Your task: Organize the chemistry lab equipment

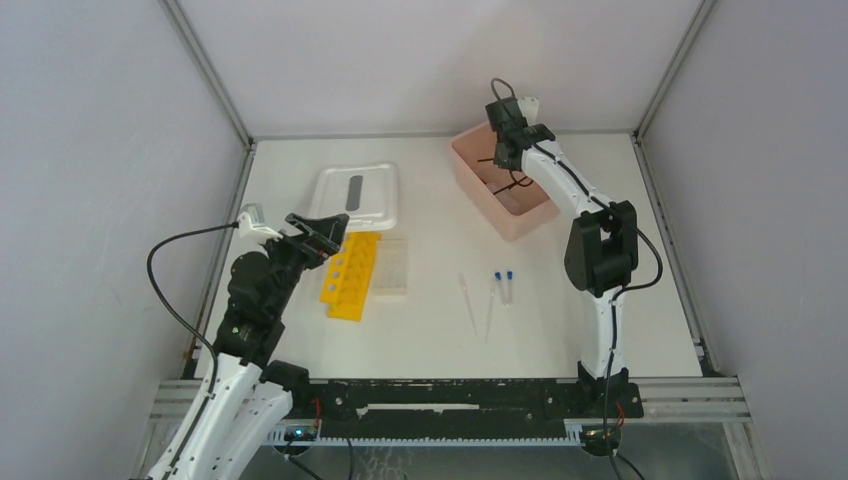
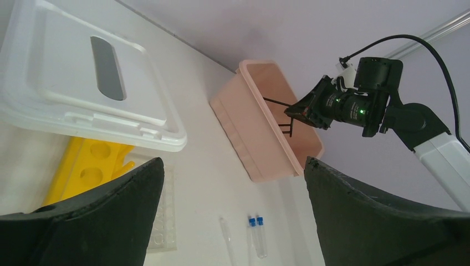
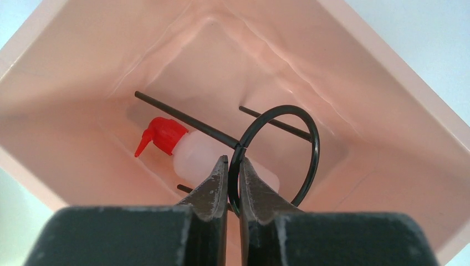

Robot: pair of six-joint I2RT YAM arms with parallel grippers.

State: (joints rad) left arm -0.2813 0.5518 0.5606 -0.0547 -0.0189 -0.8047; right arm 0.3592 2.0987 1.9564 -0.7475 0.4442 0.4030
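Closest to us, our right pincer (image 3: 233,160) pinched a black wire ring stand (image 3: 282,107) inside the pink tub (image 3: 388,83); the squeeze bottle (image 3: 194,152) lay just beneath, nozzle leftward. Our left pincer (image 2: 233,163) gaped, distant.

Pink tub (image 1: 522,222) sits on the white table (image 1: 560,330), a black wire ring stand (image 3: 316,147) inside it, and left of the tub, well apart, there's the white lid (image 1: 375,200), grey slot up
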